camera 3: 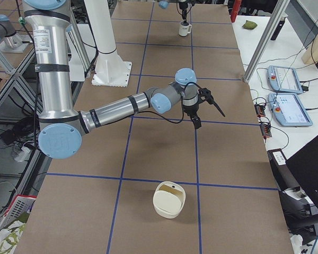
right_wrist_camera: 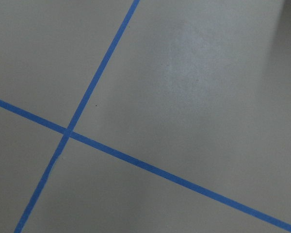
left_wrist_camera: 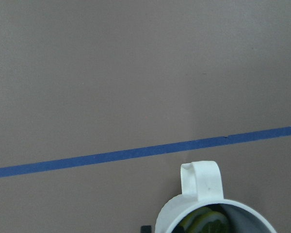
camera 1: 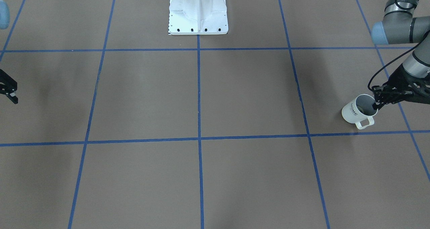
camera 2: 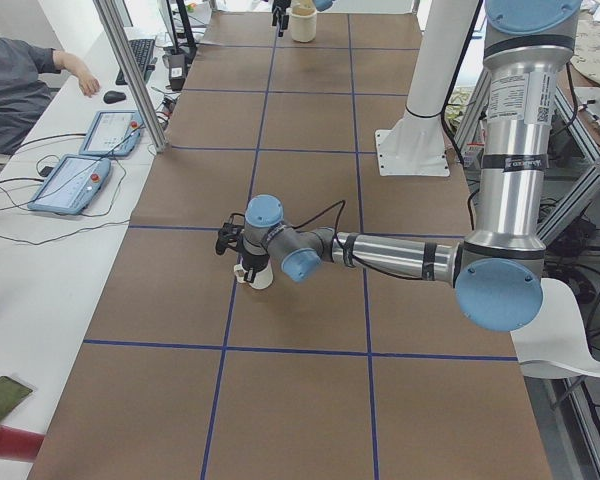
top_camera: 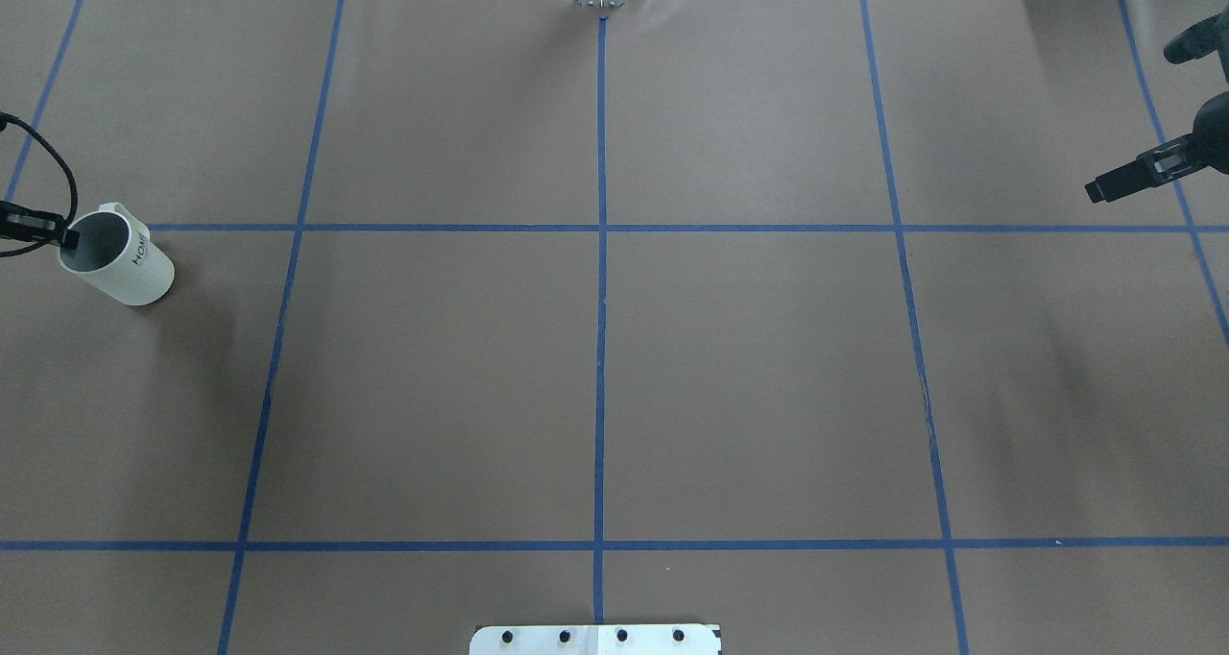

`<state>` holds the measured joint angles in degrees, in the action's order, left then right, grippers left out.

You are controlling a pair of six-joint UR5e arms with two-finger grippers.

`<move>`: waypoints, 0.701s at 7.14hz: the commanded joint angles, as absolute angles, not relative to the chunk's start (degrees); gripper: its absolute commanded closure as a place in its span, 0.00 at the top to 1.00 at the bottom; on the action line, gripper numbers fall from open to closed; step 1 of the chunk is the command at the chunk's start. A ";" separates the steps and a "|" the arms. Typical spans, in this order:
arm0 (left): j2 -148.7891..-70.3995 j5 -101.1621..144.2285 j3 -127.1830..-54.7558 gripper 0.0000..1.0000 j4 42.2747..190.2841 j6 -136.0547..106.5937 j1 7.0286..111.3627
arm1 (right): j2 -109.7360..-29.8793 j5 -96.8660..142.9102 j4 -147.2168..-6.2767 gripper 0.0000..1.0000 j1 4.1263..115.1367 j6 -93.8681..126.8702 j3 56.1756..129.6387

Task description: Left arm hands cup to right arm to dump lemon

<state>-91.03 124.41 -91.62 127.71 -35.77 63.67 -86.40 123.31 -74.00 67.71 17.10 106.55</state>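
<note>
Left tool [camera 1: 377, 103] is at the rim of the cup [camera 1: 352, 112], far left of the surface [top_camera: 749, 367], with one finger dipped into the mouth; it's clamped. Cup stands upright on the surface, handle pointing away from the robot, blue tape line just beyond the handle, HOME text facing inboard. Lemon [left_wrist_camera: 207, 224] lies inside the cup. Right tool [camera 3: 211, 121] hovers above the surface at the far right, well apart from the cup, jaws spread wide, holding nothing. Cream tub [camera 3: 169, 200] sits on the surface further toward the right end.
</note>
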 commanded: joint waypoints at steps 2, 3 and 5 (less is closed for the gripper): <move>-91.49 130.34 -99.90 0.00 119.49 -36.64 64.60 | -79.05 123.22 -74.00 1.00 67.07 16.35 105.83; -93.06 130.34 -103.41 0.00 112.92 -36.91 65.99 | -75.45 123.22 -74.00 0.99 64.80 17.04 105.30; -99.37 130.08 -106.26 0.00 105.83 -44.25 66.71 | -69.62 116.69 -71.57 0.99 59.88 17.23 103.62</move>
